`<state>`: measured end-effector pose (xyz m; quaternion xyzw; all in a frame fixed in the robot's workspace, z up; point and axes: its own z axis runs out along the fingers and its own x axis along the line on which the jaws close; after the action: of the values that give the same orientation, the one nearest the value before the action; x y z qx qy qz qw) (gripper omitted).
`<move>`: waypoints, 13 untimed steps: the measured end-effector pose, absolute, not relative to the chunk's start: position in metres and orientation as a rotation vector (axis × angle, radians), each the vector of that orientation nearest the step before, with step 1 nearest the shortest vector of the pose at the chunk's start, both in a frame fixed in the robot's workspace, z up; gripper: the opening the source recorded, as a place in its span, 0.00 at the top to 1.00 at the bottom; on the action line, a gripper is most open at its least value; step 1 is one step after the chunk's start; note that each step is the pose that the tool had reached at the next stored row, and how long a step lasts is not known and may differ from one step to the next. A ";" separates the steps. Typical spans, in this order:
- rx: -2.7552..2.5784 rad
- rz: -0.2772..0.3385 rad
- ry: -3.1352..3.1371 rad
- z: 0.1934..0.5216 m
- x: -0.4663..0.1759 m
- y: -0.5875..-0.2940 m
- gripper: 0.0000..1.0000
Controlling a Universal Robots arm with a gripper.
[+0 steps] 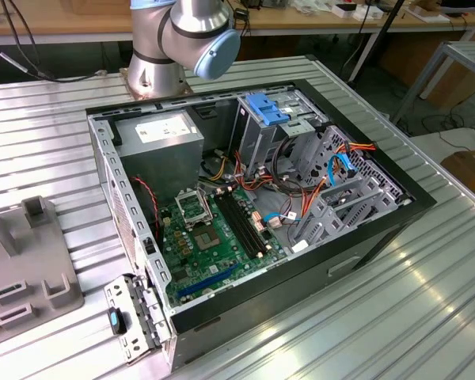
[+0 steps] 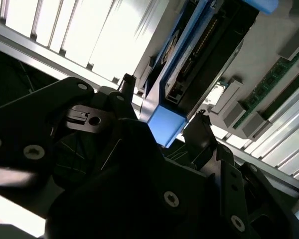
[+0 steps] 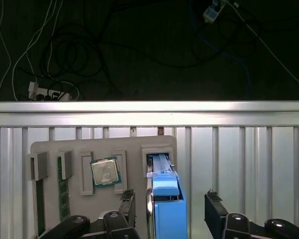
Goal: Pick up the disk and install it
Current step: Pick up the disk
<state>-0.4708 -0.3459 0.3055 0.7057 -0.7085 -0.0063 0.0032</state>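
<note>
The disk, a dark drive in a bright blue carrier, stands on edge in a slot of the grey fixture plate. In both wrist views my gripper is open and straddles it, one black finger on each side with a gap to the blue rail. In the second wrist view the disk's blue end block sits between the fingertips of the gripper. In the exterior view the open computer case lies on the ribbed metal table, with its tall drive cage at the back.
On the fixture plate beside the disk lie a processor chip and memory sticks. The table's edge rail runs just beyond the plate, with cables on the dark floor past it. The arm's base stands behind the case.
</note>
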 end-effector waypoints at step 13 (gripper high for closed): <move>2.239 -0.020 -2.195 0.305 -0.471 -0.346 0.63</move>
<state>-0.4708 -0.3459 0.3055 0.7141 -0.7001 -0.0062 0.0033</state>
